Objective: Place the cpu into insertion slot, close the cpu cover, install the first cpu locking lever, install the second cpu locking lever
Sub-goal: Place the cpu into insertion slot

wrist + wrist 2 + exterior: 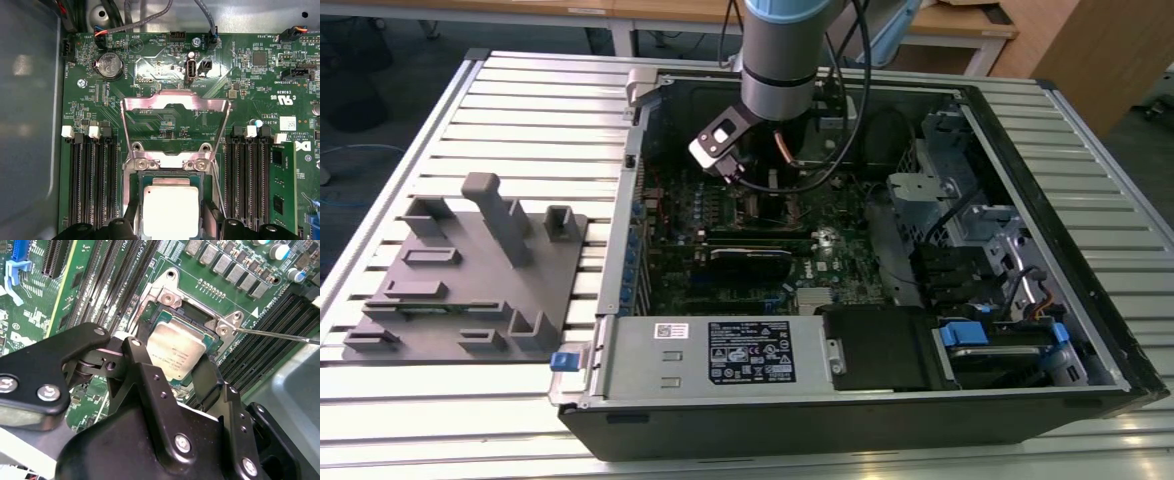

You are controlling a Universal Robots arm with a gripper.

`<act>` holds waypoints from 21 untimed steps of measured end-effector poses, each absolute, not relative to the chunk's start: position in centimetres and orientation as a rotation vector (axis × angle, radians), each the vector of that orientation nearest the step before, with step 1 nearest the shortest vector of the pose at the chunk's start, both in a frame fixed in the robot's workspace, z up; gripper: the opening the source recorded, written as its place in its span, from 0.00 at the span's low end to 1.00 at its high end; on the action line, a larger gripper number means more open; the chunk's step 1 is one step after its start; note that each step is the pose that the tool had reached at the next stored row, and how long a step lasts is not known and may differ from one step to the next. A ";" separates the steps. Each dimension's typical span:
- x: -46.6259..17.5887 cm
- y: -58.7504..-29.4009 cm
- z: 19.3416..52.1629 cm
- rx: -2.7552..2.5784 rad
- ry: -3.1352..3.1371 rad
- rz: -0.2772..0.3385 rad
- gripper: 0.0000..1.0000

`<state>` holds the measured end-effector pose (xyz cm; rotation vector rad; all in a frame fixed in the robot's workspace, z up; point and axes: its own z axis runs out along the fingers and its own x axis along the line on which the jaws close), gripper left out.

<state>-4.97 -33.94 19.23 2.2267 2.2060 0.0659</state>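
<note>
**A:** What do the fingers have?

**B:** The fingers (142,375) are a chip's width apart, one on each side edge of the chip (177,347). They look closed on it, and they hold nothing else.

**A:** Where is the chip relative to the socket?

**B:** It is directly over the socket (187,315), silver top up and squared to the socket's shiny rim. I can't tell whether it is fully seated or just above the socket.

**A:** And the cover?

**B:** The cover (175,104) stands swung up on its hinge along one edge of the socket, clear of the chip. The board shows through its cut-out middle. A thin lever (275,334) reaches out from one corner of the socket across the memory slots (260,357). It looks unlatched.

**A:** So which step is this?

**B:** The first, I judge: putting the chip into the socket. The cover is not closed, and I see no lever locked down.

**A:** What does the move call for?

**B:** The chip has to be level, with its corners matched to the socket, before any release. The fingers should then come away straight, with no sideways drag. A tilted chip could jam in the socket.

**A:** And farther out?

**B:** Around the socket is the green board (720,300), which lies inside the open computer case (854,420). The arm (781,60) reaches down into the case above the socket. The case lies on a slatted tabletop (520,100).
</note>
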 end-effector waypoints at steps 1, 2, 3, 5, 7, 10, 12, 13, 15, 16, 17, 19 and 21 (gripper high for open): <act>-5.0 -33.9 19.3 2.227 2.206 0.066 0.61; -5.0 -33.9 19.4 2.227 2.206 0.066 0.61; -5.0 -33.9 19.6 2.227 2.206 0.066 0.61; -5.0 -33.9 19.9 2.227 2.206 0.065 0.61; -5.0 -33.9 20.2 2.227 2.206 0.065 0.61; -5.0 -33.9 20.6 2.227 2.206 0.065 0.61; -5.0 -33.9 20.6 2.227 2.206 0.066 0.61; -5.0 -33.9 20.6 2.227 2.206 0.066 0.61; -5.0 -33.9 20.6 2.227 2.206 0.066 0.61; -5.0 -33.9 20.6 2.227 2.206 0.066 0.61; -5.0 -33.9 20.6 2.227 2.206 0.065 0.61; -5.0 -33.9 20.6 2.227 2.206 0.065 0.60; -5.0 -33.9 20.7 2.227 2.206 0.065 0.53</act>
